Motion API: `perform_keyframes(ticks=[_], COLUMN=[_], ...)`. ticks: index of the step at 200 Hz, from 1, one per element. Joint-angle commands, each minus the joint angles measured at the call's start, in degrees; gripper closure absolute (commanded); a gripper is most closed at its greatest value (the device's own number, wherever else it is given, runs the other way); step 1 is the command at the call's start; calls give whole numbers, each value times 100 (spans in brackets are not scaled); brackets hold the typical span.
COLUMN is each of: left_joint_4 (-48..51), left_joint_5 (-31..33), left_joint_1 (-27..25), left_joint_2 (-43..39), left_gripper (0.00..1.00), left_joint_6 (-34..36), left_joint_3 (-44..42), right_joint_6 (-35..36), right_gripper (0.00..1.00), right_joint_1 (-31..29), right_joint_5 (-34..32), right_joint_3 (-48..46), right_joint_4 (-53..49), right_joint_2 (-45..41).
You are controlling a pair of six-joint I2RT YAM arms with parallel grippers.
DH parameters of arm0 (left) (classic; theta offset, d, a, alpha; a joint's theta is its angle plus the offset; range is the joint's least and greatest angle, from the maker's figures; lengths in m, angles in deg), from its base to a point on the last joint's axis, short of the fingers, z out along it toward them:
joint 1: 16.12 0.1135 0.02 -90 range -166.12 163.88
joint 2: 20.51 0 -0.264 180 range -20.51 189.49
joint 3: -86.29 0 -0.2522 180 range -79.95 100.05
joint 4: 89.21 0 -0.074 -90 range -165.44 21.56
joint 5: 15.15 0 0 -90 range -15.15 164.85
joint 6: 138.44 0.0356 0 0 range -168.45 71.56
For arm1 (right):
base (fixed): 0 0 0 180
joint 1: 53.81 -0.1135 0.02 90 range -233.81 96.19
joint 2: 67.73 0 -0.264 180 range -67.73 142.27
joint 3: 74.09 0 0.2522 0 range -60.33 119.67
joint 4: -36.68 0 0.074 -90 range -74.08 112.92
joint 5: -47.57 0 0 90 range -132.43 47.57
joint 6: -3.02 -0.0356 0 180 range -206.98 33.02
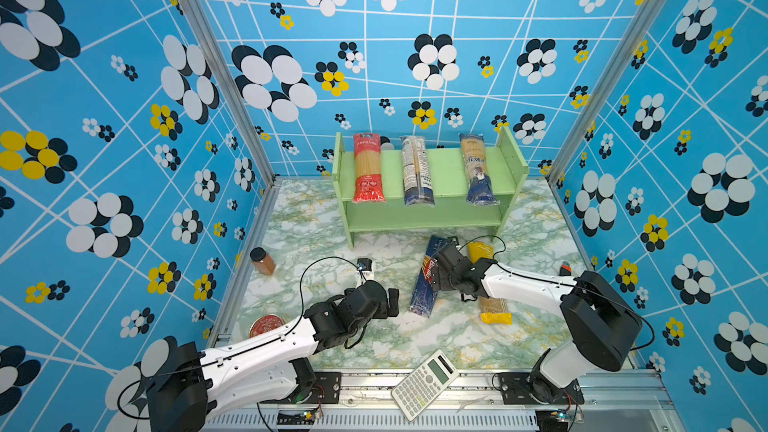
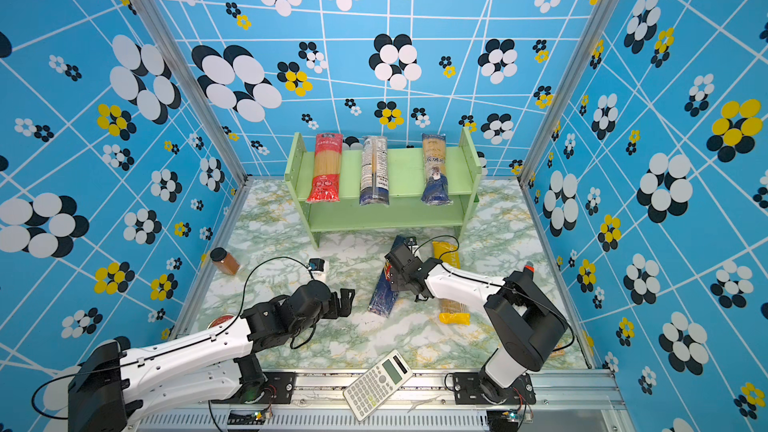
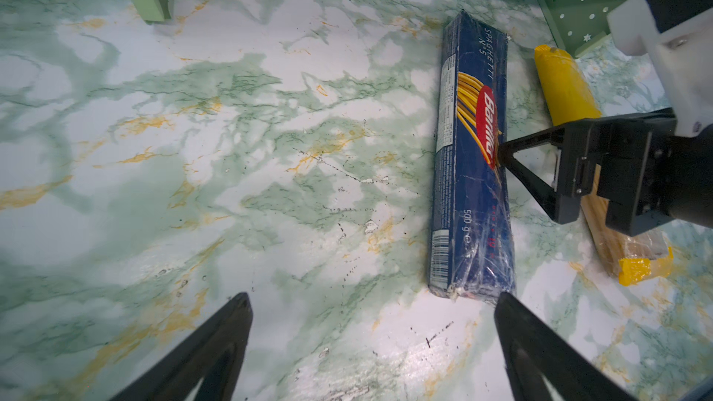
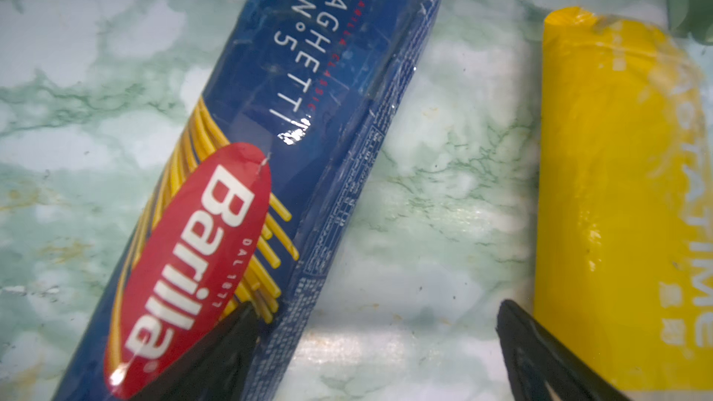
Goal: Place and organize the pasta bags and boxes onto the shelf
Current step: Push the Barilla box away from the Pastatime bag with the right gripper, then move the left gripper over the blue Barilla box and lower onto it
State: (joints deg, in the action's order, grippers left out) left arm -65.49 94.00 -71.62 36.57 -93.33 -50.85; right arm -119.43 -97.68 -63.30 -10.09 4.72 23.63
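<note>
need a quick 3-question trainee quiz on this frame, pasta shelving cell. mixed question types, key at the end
1. How many pasta packs lie on the top tier of the shelf?
2. True or false: the Barilla box sits on the lower tier.
3. The right arm's jaws are: A) shut on a shelved pack; B) open, low by the Barilla box and the yellow bag; C) open, up at the shelf.
Key: 1) three; 2) false, it lies on the table; 3) B.
</note>
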Motion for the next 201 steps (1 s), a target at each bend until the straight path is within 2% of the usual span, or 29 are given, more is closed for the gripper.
perform_keyframes(ticks=[1, 66, 112, 142, 175, 201], left_joint_4=[-698, -1579, -2784, -3193, -3483, -3156], left_joint_5=[-325, -169, -166, -51, 289, 652], left_joint_1=[-36, -642, -793, -899, -1012, -1080], left_joint_2=[78, 383, 667, 906, 1210, 1533], left_gripper=[1, 1, 1, 1, 1, 1], left_joint_6=[427, 1369, 1637, 1928, 2041, 1981], left_joint_3=[-166, -300, -694, -755, -710, -344], right_joint_6=[125, 155, 168, 149, 126, 116], right_gripper=[1, 1, 1, 1, 1, 1], right_joint_1=[-81, -25, 111, 221, 341, 415], right_joint_5=[192, 21, 20, 25, 56, 56], right_joint_3=[-172, -304, -451, -621, -758, -831], right_joint_4=[113, -332, -491, -483, -483, -499], right_joint_2=[-285, -917, -1343, -1575, -1733, -1829])
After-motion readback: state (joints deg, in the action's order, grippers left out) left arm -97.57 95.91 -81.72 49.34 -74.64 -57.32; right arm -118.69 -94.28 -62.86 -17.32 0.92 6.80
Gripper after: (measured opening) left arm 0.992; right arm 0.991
